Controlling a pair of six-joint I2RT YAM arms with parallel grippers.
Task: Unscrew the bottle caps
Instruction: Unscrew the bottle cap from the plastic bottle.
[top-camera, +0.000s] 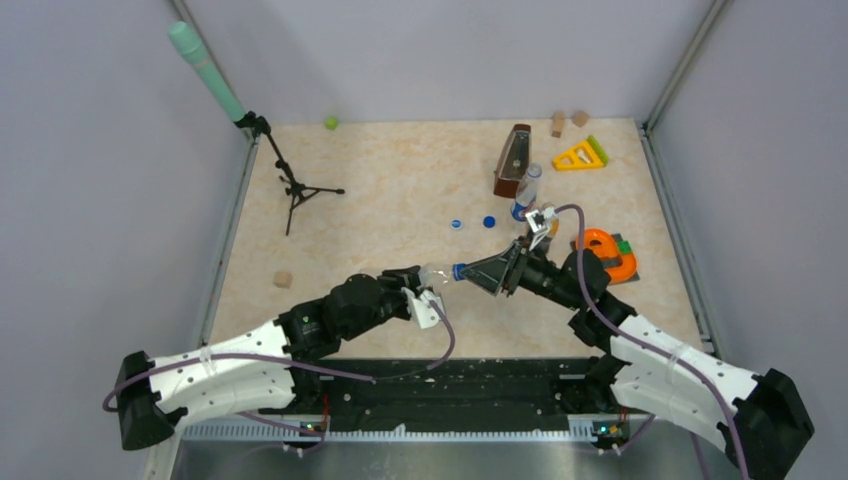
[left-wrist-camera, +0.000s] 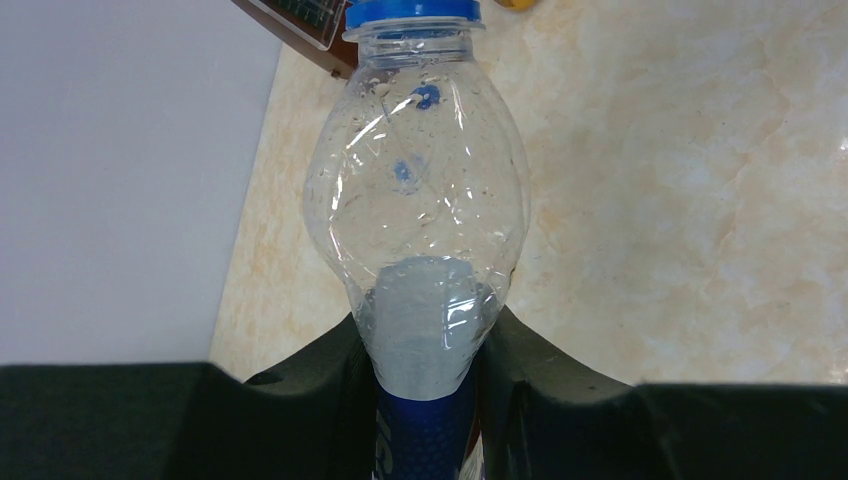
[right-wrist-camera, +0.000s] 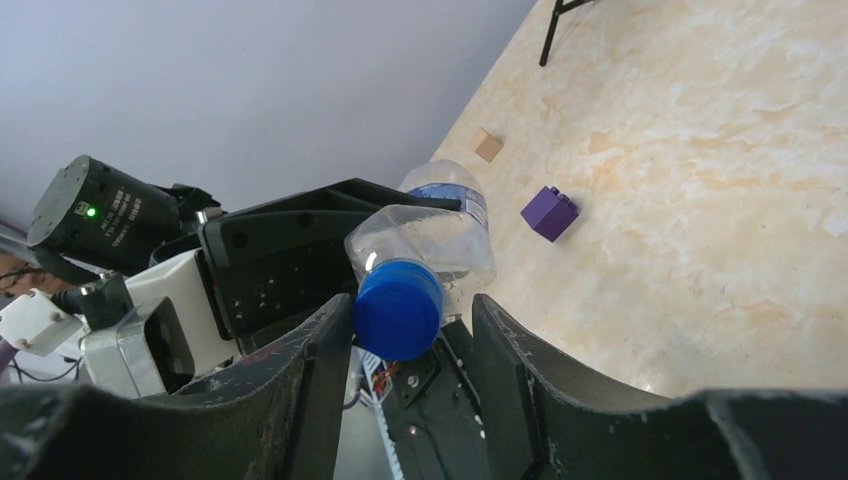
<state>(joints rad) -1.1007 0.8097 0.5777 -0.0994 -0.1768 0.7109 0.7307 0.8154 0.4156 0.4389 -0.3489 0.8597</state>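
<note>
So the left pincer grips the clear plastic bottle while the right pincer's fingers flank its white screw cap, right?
No: the round plastic screw cap is dark blue, not white, as the right wrist view shows. The left pincer does grip the clear plastic bottle, and the right pincer has a finger either side of that cap.

I see the marbled surface (top-camera: 400, 170) carrying a black tripod (top-camera: 297, 188) with a tilted teal tube (top-camera: 205, 68) far left. A brown box (top-camera: 513, 158), yellow triangle (top-camera: 581, 155) and orange ring toy (top-camera: 606, 252) sit right. A purple cube (right-wrist-camera: 549, 212) lies near a wooden cube (right-wrist-camera: 487, 144).
</note>
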